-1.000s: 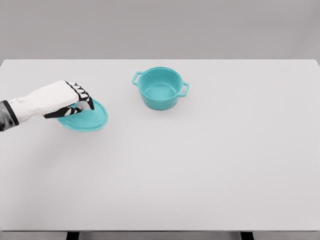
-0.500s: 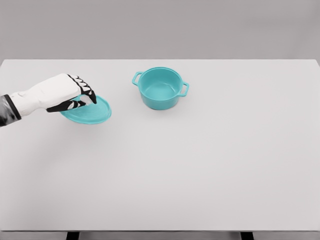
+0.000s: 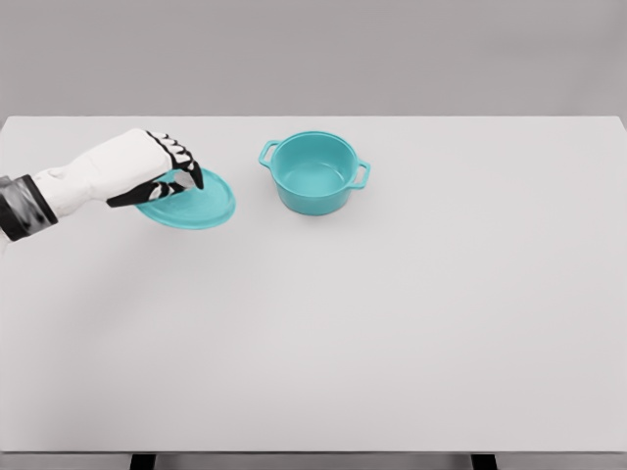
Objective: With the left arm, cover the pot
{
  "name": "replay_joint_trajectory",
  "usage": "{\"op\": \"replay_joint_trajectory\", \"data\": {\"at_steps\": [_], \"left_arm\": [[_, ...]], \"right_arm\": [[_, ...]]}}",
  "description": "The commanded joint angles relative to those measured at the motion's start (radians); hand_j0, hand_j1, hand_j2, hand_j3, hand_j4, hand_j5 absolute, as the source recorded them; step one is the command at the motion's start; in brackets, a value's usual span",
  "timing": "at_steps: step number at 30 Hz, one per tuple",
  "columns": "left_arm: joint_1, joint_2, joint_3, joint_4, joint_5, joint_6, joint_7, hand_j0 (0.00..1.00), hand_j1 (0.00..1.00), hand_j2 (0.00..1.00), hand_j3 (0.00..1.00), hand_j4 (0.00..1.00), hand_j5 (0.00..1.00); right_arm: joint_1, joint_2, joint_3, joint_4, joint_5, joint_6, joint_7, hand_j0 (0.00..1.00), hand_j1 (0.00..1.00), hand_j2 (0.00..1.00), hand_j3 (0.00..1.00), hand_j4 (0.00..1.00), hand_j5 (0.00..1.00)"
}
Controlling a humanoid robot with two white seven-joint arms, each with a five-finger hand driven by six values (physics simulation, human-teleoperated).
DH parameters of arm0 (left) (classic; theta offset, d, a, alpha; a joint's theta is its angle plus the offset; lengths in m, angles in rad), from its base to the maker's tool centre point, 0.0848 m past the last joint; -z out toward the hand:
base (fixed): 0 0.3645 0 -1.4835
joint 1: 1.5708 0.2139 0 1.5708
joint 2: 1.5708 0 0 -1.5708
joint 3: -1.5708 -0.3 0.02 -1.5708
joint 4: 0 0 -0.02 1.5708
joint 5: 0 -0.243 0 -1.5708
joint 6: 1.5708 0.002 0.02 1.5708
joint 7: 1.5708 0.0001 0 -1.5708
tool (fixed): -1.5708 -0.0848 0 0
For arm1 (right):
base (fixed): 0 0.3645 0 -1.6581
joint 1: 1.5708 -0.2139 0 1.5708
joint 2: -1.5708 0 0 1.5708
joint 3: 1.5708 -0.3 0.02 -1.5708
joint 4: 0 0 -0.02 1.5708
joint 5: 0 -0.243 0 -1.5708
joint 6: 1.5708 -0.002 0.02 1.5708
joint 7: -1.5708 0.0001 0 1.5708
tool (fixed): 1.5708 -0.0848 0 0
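Nearer the pot (image 3: 314, 173) now: lid (image 3: 192, 205), above white table (image 3: 392, 323).

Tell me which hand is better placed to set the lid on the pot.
Left. The left hand already grips the lid, just left of the open pot. No right arm is in view.

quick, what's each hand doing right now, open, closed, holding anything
Left hand: closed on the teal lid, to the left of the open pot.
Right hand: not in view.
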Motion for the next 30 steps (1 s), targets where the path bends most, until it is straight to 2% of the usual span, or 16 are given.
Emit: {"op": "replay_joint_trajectory", "data": {"at_steps": [1, 12, 16, 30], "left_arm": [[0.0, -0.017, 0.01, -0.002, 0.007, 0.002, 0.0, 0.43, 0.43, 0.43, 0.43, 0.43, 0.43], [-0.015, -0.099, 0.013, 0.0, 0.006, 0.002, 0.0, 0.43, 0.43, 0.43, 0.43, 0.43, 0.43], [-0.017, -0.133, 0.04, -0.002, 0.006, 0.002, 0.0, 0.44, 0.44, 0.44, 0.44, 0.44, 0.44], [-0.021, -0.165, 0.076, -0.002, 0.007, 0.002, 0.0, 0.44, 0.44, 0.44, 0.44, 0.44, 0.44]], "right_arm": [[0.0, 0.0, 0.0, 0.0, -0.001, 0.0, 0.0, 1.0, 1.0, 1.0, 1.0, 1.0, 1.0], [0.0, 0.0, 0.0, 0.0, 0.0, 0.0, 0.0, 1.0, 1.0, 1.0, 1.0, 1.0, 1.0], [0.0, 0.0, 0.0, 0.0, 0.0, 0.0, 0.0, 1.0, 1.0, 1.0, 1.0, 1.0, 1.0], [0.0, 0.0, 0.0, 0.0, 0.0, 0.0, 0.0, 1.0, 1.0, 1.0, 1.0, 1.0, 1.0]]}}
